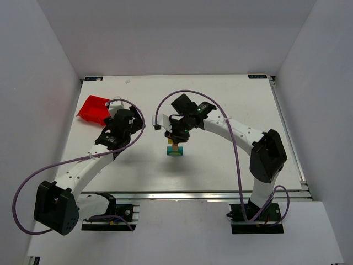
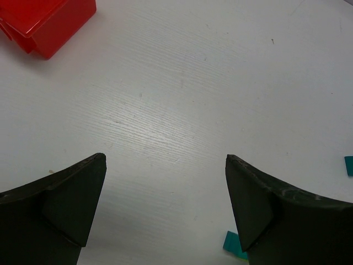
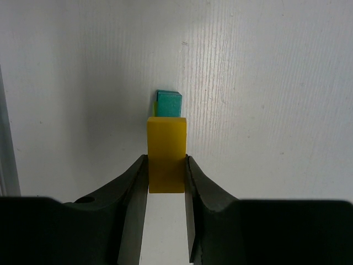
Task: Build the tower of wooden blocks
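Top view: high up and behind the arms, looking down and toward the far wall. It is far away, so the whole table [image 1: 220, 99] and both arms fit in.
Left wrist view: rides on the left arm and looks down past the left gripper [image 2: 165, 160] at the table. It is near. The red bin [image 2: 49, 22] peeks in at one corner.
Right wrist view: rides on the right arm and looks down past the right gripper [image 3: 166, 160]. It is very near. The yellow block [image 3: 165, 138] between its fingers and the wood block tower [image 3: 168, 101] below sit in the middle.
Top and left wrist share: the red bin, on the far left of the table.
Top and right wrist share: the wood block tower, in the middle of the table.
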Controlling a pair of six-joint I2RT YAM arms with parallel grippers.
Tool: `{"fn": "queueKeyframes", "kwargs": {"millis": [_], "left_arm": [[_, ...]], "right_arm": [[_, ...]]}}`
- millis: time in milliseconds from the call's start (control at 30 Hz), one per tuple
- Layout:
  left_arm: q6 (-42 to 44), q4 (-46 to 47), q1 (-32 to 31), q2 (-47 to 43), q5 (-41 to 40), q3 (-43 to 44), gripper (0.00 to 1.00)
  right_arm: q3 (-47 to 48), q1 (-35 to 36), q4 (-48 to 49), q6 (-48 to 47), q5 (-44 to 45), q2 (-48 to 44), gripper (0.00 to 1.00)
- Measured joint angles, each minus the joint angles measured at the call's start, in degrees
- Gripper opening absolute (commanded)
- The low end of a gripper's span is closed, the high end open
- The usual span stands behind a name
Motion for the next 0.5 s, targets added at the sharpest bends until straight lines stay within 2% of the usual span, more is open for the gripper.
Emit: {"fn": "queueKeyframes", "kwargs": {"millis": [500], "left_arm": [[0.66, 0.07, 0.0, 0.0, -0.68, -0.07, 0.98]], "right_arm": [[-1.44, 0.28, 2.12, 1.75, 2.84, 1.18, 0.29]]}}
